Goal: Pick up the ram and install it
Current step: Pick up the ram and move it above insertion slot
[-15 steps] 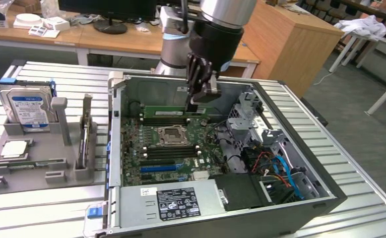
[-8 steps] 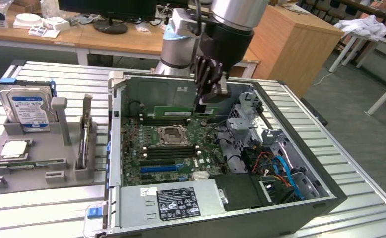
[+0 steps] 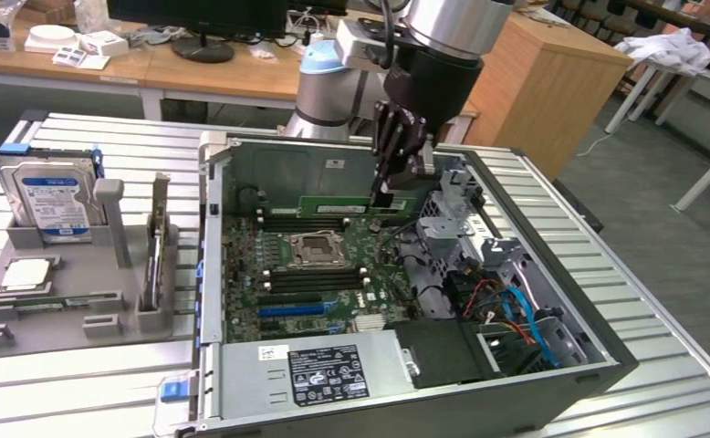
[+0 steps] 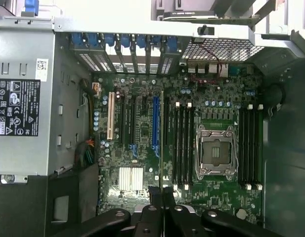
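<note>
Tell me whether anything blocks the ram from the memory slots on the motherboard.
Nothing visible does. The end effector holds the ram edge-down above the motherboard, near the processor socket. The black memory slots next to the socket lie bare, with no cable or card across them.
</note>
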`<state>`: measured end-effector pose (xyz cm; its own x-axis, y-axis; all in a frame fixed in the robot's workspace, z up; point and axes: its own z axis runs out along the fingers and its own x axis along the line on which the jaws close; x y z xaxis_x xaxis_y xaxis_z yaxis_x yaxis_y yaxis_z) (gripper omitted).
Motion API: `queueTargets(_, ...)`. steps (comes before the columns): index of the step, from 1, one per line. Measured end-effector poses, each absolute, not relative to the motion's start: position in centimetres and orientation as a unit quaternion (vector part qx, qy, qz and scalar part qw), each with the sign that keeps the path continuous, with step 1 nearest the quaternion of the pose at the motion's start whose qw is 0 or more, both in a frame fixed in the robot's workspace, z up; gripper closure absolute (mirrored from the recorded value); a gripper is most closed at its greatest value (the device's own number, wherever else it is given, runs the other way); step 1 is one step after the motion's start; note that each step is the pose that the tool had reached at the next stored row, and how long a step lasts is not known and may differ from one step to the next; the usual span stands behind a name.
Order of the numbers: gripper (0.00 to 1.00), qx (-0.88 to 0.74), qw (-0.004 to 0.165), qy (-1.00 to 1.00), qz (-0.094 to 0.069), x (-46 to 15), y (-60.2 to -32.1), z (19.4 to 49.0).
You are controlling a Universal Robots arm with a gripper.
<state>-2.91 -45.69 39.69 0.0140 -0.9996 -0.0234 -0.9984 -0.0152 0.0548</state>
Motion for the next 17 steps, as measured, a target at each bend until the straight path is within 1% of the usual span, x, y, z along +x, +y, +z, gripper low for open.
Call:
queueTargets(6,0.88,0.712,0.011,-0.702,-0.028,-2.9,-45.3,39.7)
queueTargets(17,0.88,0.711,0.011,-0.703,-0.027,-2.9,-43.1,39.5)
